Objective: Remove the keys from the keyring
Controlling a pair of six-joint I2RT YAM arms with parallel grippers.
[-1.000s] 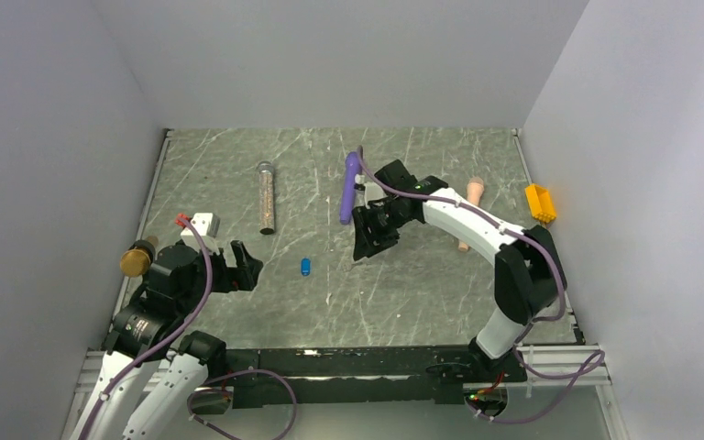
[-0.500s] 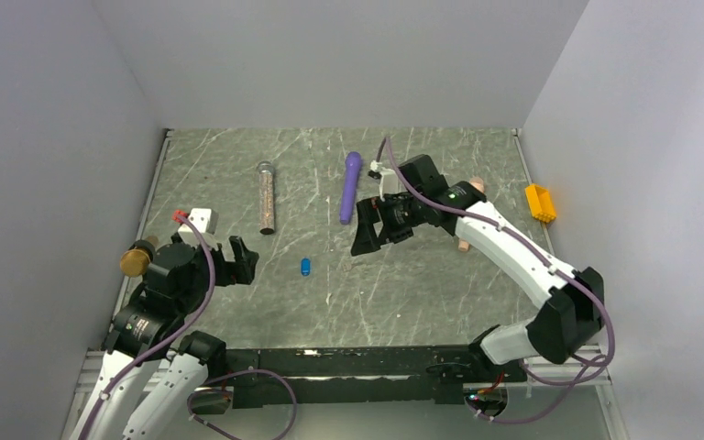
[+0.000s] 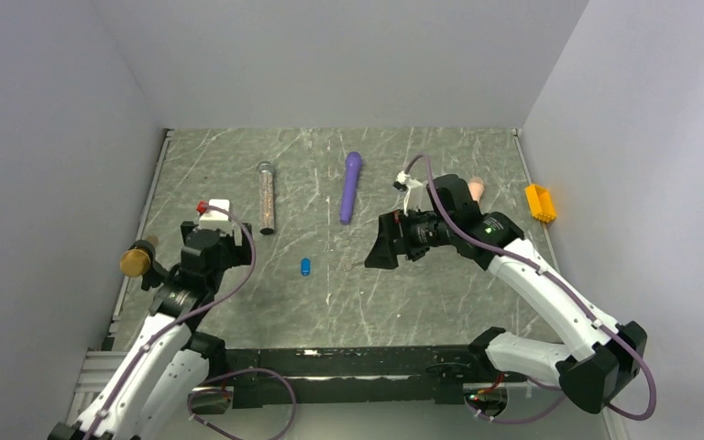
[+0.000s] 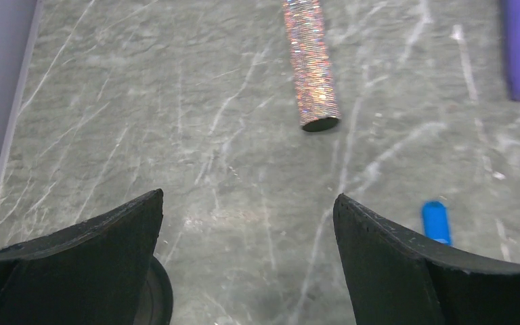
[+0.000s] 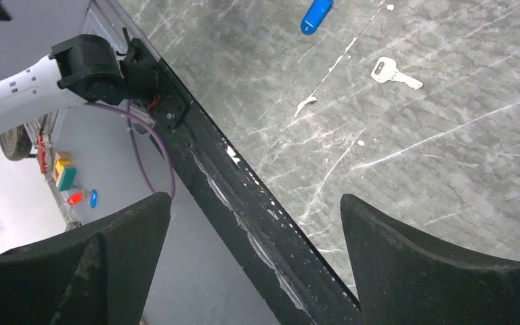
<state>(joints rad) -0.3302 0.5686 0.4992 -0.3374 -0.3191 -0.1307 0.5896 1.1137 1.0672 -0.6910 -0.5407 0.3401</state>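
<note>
The keyring's blue tag [image 3: 305,267] lies flat on the marble table, also in the left wrist view [image 4: 436,221] and the right wrist view [image 5: 316,15]. Its metal ring is too small to make out. One small silver key [image 5: 394,72] lies loose on the table to the right of the tag, apart from it, a faint speck from above [image 3: 357,265]. My left gripper [image 4: 248,196] is open and empty, left of the tag [image 3: 223,241]. My right gripper [image 3: 383,250] is open and empty, hovering right of the key [image 5: 256,198].
A purple wand [image 3: 351,186] and a glittery tube [image 3: 265,196] lie at the back. A peach cylinder [image 3: 474,188] and a yellow piece [image 3: 540,203] sit far right. A gold knob [image 3: 135,261] stands at the left edge. The table's black front rail [image 5: 244,196] runs along its near edge.
My right gripper has opened and risen higher above the table. My left arm has turned toward the far side of the table.
</note>
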